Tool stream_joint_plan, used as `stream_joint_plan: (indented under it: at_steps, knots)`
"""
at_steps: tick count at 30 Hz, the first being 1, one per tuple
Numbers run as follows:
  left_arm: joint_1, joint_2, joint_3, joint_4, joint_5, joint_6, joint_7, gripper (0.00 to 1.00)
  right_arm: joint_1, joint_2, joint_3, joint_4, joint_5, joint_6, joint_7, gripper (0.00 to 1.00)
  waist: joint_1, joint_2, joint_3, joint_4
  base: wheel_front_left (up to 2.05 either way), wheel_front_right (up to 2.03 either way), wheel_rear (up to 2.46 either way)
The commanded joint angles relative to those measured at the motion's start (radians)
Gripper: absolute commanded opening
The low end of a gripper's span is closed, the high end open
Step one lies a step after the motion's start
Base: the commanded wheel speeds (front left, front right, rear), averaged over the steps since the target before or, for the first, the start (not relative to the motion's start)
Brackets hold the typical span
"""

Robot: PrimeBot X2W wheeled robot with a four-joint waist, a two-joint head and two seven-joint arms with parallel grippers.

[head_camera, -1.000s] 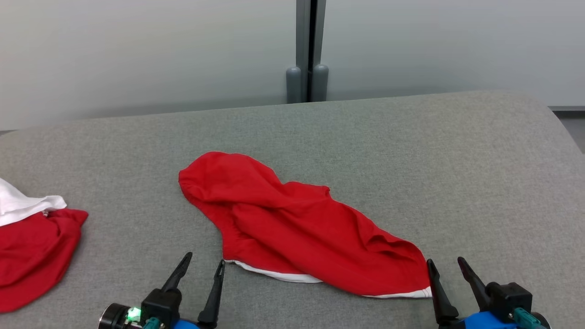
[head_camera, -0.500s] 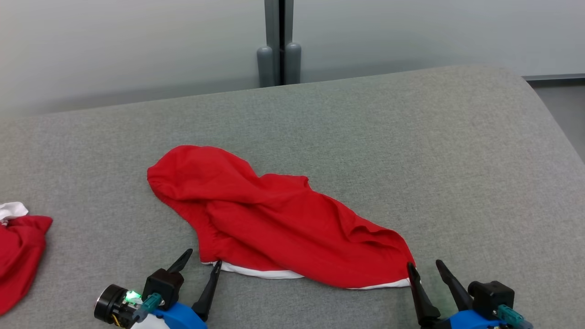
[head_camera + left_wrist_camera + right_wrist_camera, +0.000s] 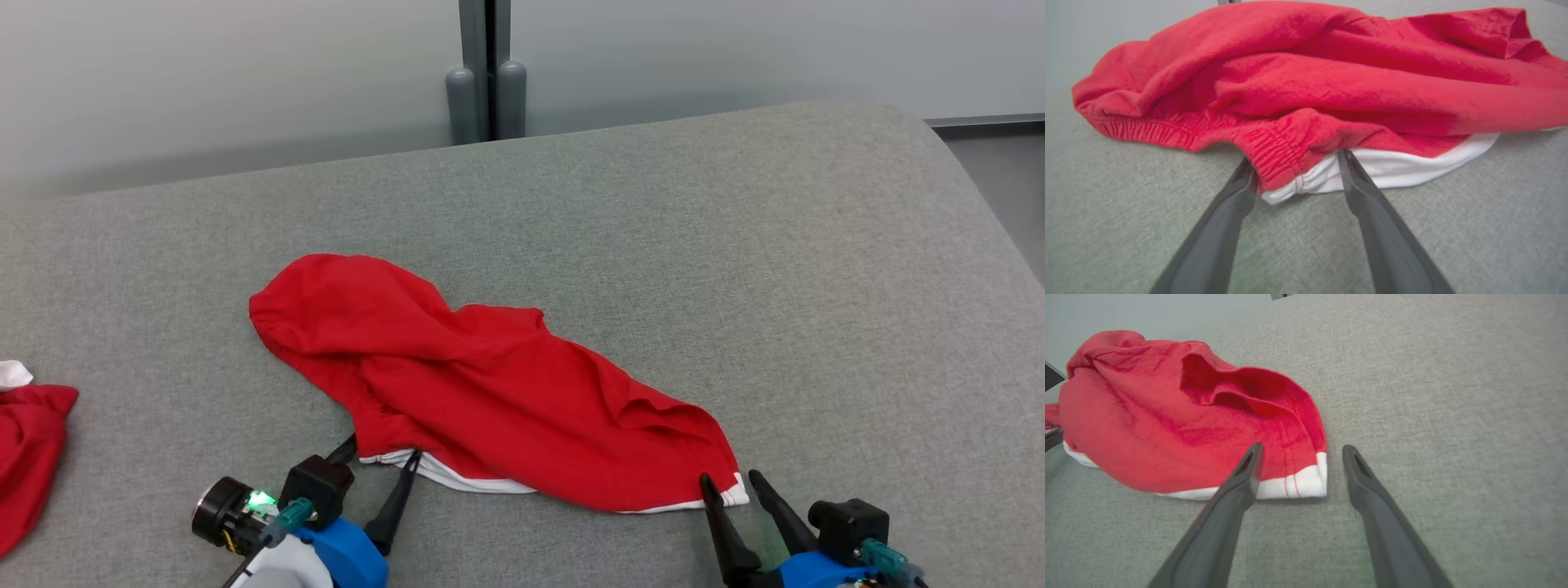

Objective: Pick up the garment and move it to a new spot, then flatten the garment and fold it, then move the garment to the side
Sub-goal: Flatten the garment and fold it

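The red garment (image 3: 482,400) lies crumpled on the grey cushion (image 3: 735,245). At the garment's near-left corner the left gripper (image 3: 384,451) stands wide open, fingers straddling the waistband — nothing gripped. At its near-right corner the right gripper (image 3: 728,478) gapes too — empty.

A lab or office test room, as far as I can judge from here.
Behind the broad surface (image 3: 735,245), covered in plain grey fabric with a rounded corner, I see pale frosted partition panels (image 3: 204,82) joined by a grey metal post (image 3: 472,33). Bare grey floor (image 3: 1008,188) shows at the right. One red garment (image 3: 490,400) lies on the fabric, and a second red-and-white piece (image 3: 28,441) lies at its left edge.
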Motion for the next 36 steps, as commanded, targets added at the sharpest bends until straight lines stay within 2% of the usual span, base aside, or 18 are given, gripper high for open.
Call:
stream_joint_plan:
  at_steps: [1,4,5,6,7,8,9,11,15,20,24,27,30,31,36]
  knots:
    - [-0.028,0.002,-0.033,-0.001,-0.02,-0.001,-0.005,1.0,-0.013,-0.002,0.019,0.023,0.014,0.0,-0.004,1.0,-0.0001,-0.0001,0.0,0.005,0.0,0.0,0.0]
    - [-0.035,-0.003,-0.067,0.006,-0.043,-0.001,-0.005,1.0,-0.017,-0.003,0.03,0.047,0.027,0.0,-0.004,1.0,-0.0001,-0.0001,-0.002,0.009,0.0,0.0,0.0]
    - [-0.046,0.0,-0.084,0.012,-0.069,-0.001,-0.005,0.87,-0.027,-0.002,0.048,0.077,0.055,0.0,-0.002,1.0,-0.0001,-0.0001,-0.004,0.008,0.0,0.0,0.0]
    - [-0.048,-0.001,-0.093,0.015,-0.084,-0.001,-0.005,0.65,-0.042,-0.002,0.067,0.103,0.073,0.0,-0.001,1.0,-0.0001,-0.0001,-0.003,0.007,0.0,0.0,0.0]
    - [-0.047,-0.001,-0.098,0.017,-0.09,-0.001,-0.005,0.44,-0.051,-0.002,0.077,0.111,0.081,0.0,-0.001,0.68,-0.0001,-0.0001,-0.002,0.006,0.0,0.0,0.0]
    - [-0.048,-0.002,-0.103,0.018,-0.095,-0.001,-0.005,0.33,-0.061,-0.002,0.089,0.114,0.104,0.0,-0.001,0.23,-0.0001,-0.0001,-0.002,0.007,0.0,0.0,0.0]
    - [-0.051,-0.001,-0.11,0.018,-0.109,-0.001,-0.005,0.0,-0.075,-0.001,0.115,0.126,0.146,0.0,-0.001,0.0,-0.0001,-0.0001,0.0,0.008,0.0,0.0,0.0]
    - [-0.053,0.001,-0.115,0.011,-0.12,-0.001,-0.005,0.0,-0.095,-0.002,0.133,0.126,0.167,0.0,-0.001,0.0,-0.0001,-0.0001,0.0,0.011,0.0,0.0,0.0]
    - [-0.05,0.021,-0.085,-0.06,-0.114,-0.001,-0.005,0.0,-0.113,-0.003,0.161,0.081,0.287,0.0,-0.002,0.0,-0.0001,-0.0001,-0.001,0.021,0.0,0.0,0.0]
    - [-0.043,0.046,-0.007,-0.193,-0.082,-0.001,-0.005,0.0,-0.154,-0.008,0.153,-0.004,0.297,0.0,-0.002,0.0,-0.0001,-0.0001,0.003,0.036,0.0,0.0,0.0]
    - [-0.111,0.07,0.024,-0.277,-0.057,-0.001,-0.005,0.0,-0.235,-0.03,0.142,-0.063,0.283,0.0,-0.002,0.0,-0.0001,-0.0001,0.02,0.049,0.0,0.0,0.0]
    - [-0.206,0.083,0.027,-0.288,-0.074,-0.001,-0.005,0.0,-0.342,-0.05,0.135,-0.084,0.296,0.0,-0.002,0.0,-0.0001,-0.0001,0.045,0.066,0.0,0.0,0.0]
    - [-0.399,0.103,-0.004,-0.257,-0.122,-0.001,-0.002,0.0,-0.523,-0.054,0.138,-0.064,0.344,0.0,0.003,0.0,-0.0001,-0.0001,0.09,0.067,0.0,0.0,0.0]
    - [-0.399,0.103,-0.004,-0.257,-0.122,-0.001,-0.002,0.0,-0.523,-0.054,0.138,-0.064,0.344,0.0,0.003,0.0,-0.0001,-0.0001,0.09,0.067,0.0,0.0,0.0]
    - [-0.68,0.118,-0.047,-0.199,-0.22,-0.001,0.031,0.0,-0.809,-0.041,0.107,0.041,0.453,0.0,0.065,0.0,-0.0001,-0.0001,0.171,0.062,0.0,0.0,0.0]
